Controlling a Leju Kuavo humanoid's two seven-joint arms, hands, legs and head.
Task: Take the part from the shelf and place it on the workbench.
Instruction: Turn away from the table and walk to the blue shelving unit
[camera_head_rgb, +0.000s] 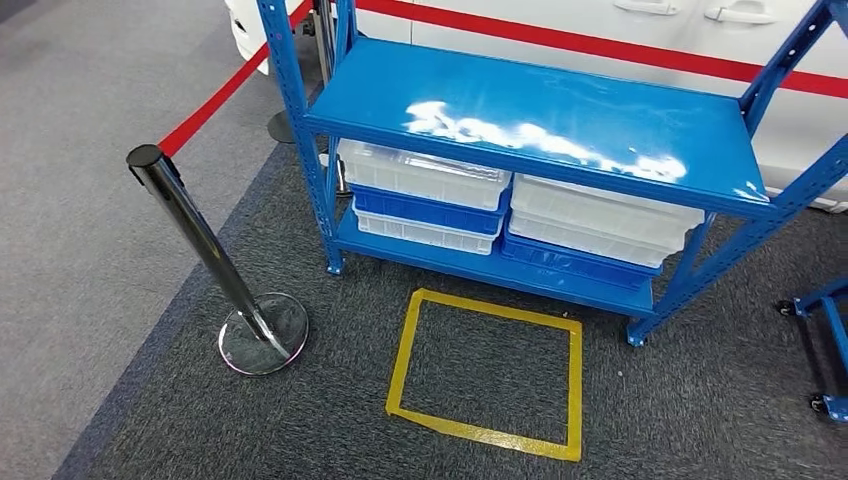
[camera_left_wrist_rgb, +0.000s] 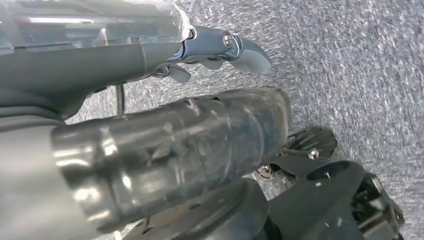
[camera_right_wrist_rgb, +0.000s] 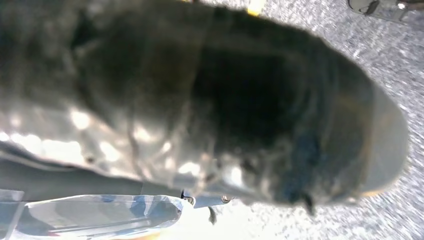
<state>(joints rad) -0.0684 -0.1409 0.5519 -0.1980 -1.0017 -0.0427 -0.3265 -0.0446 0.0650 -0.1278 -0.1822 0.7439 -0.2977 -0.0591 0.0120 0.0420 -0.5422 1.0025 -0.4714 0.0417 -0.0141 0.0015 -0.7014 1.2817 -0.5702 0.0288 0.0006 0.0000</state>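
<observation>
A blue metal shelf (camera_head_rgb: 560, 100) stands ahead of me in the head view, and its top board shows only glare. On its lower board sit stacked bins: a translucent white bin (camera_head_rgb: 420, 172) over a blue bin (camera_head_rgb: 425, 210) on the left, and another white bin (camera_head_rgb: 600, 215) on the right. I cannot see what the bins hold. My left hand (camera_left_wrist_rgb: 200, 100) hangs over grey carpet with its thumb apart from its fingers (camera_left_wrist_rgb: 240, 50) and nothing in it. My right hand (camera_right_wrist_rgb: 225, 100) is a dark blur close to the camera, with its fingers hidden.
A yellow tape rectangle (camera_head_rgb: 405, 350) marks the carpet in front of the shelf. A chrome stanchion (camera_head_rgb: 190, 225) with a red belt (camera_head_rgb: 215, 105) stands to the left. A white car (camera_head_rgb: 600, 20) is behind the shelf. A blue wheeled frame (camera_head_rgb: 830, 330) is at the right edge.
</observation>
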